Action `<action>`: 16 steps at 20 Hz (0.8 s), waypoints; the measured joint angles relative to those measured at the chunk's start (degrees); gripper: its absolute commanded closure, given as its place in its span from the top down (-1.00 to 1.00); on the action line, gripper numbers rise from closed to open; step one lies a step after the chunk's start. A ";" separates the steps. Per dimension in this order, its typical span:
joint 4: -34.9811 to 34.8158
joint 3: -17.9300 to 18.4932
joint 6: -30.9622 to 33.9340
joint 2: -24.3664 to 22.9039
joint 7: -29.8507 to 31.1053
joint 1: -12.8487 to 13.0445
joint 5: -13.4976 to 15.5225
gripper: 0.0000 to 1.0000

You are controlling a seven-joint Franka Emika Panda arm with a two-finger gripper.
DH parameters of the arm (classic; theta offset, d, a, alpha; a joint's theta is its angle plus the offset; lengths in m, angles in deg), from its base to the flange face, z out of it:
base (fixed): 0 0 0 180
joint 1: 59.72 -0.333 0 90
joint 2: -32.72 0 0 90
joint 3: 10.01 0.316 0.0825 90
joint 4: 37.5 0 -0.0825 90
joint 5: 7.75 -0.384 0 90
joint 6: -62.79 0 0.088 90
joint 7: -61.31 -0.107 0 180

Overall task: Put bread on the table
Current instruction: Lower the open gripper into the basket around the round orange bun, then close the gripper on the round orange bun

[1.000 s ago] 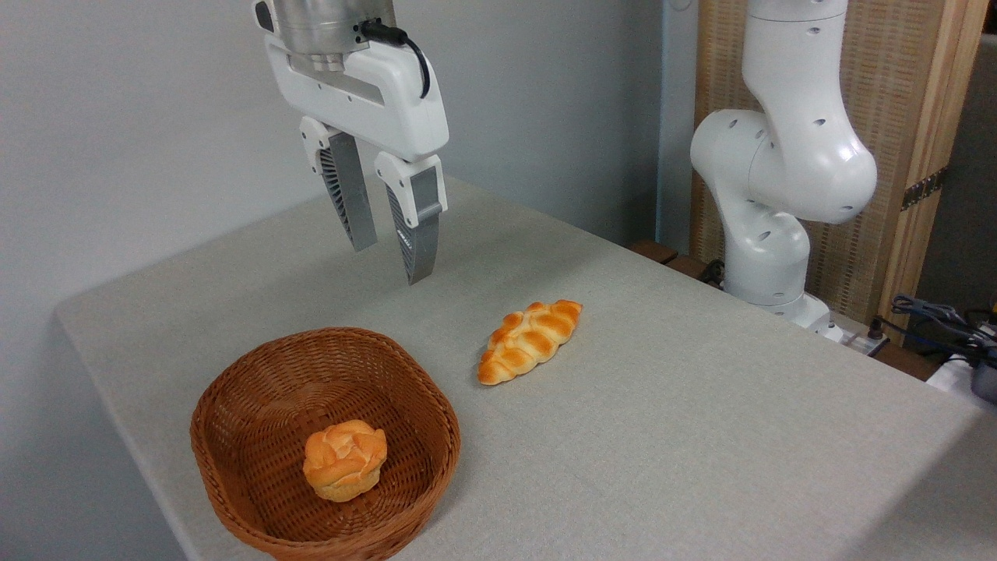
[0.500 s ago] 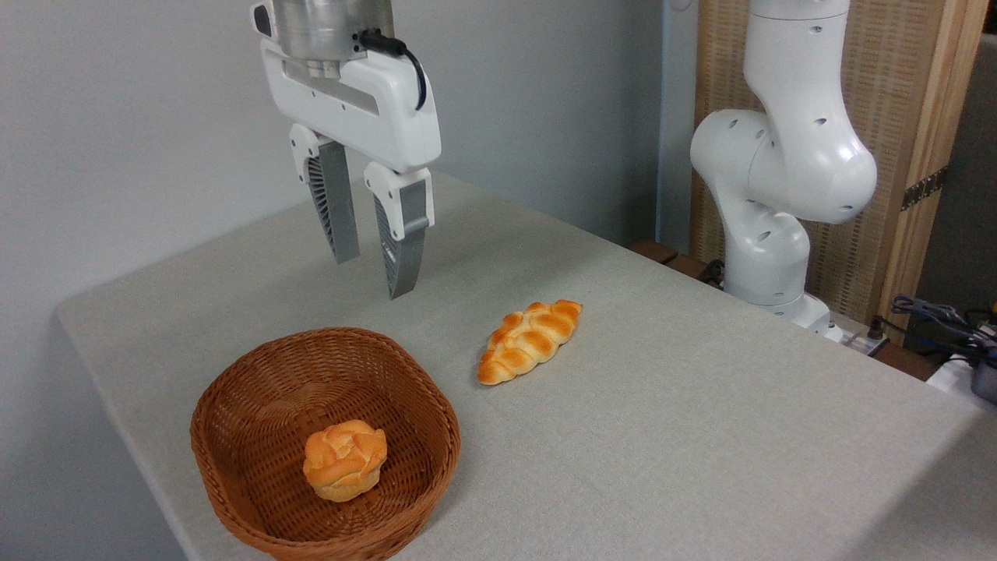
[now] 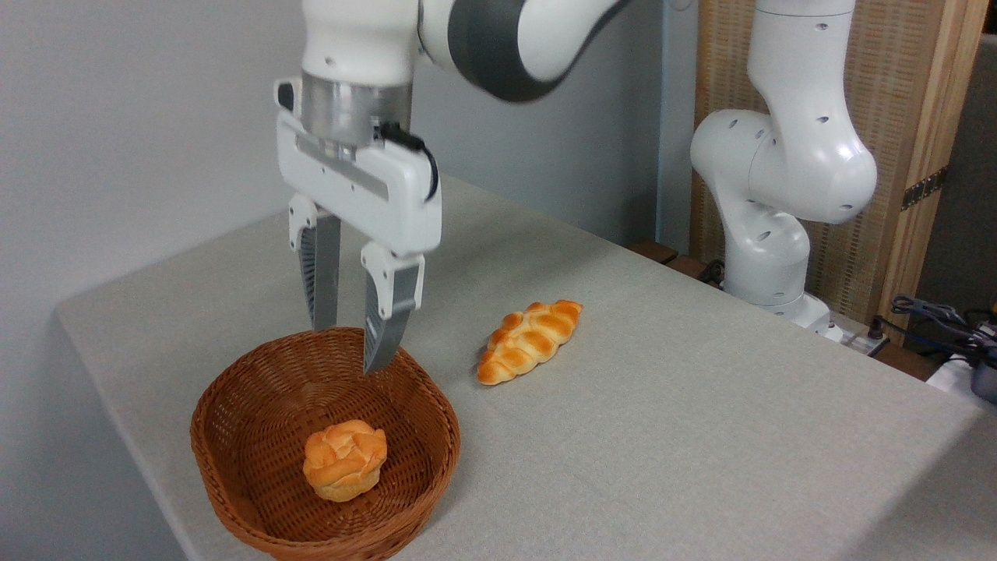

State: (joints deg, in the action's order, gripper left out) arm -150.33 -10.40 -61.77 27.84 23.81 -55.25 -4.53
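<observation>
Item 1, basket [image 3: 234,436]: brown wicker, near the counter's front-left corner. You will find the bread [image 3: 344,460] inside it, on the basket floor toward the front, knotted top up, untouched.

Item 2, bread: small round golden bun, paler at the base. Not yet on the counter [image 3: 701,436], so the task proper has not begun.

Item 3, tool [image 3: 348,347]: fingers fully open, holding nothing. Over the last second it has dropped and swung toward the front-left corner; its tips now hang level with the basket's far rim (the wrist and forearm have come into view above). You may read this as the approach: it looks set to reach in for the bun, though it hangs well above and behind it, so more descent and a shift forward seem needed. The gap is already at its widest.

Item 4, braided loaf [image 3: 530,340]: lies on the counter near its middle, unmoved, not your target.

Item 5, arm base [image 3: 779,179]: stands off the counter's back-right edge.
</observation>
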 measured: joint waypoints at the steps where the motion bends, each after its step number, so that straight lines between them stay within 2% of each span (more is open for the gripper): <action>1: -1.24 0.00 -1.78 0.21 -1.01 0.00 0.00 1.00; 6: -3.98 0.03 -4.37 1.89 -11.11 -0.01 -1.25 1.00; 12: -4.61 -0.03 -9.91 6.73 -13.60 0.20 -5.47 1.00; 16: -4.61 -0.03 -11.56 8.24 -14.97 0.19 -6.15 1.00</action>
State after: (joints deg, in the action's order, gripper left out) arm -154.93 -10.44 -73.33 36.08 8.84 -55.06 -10.68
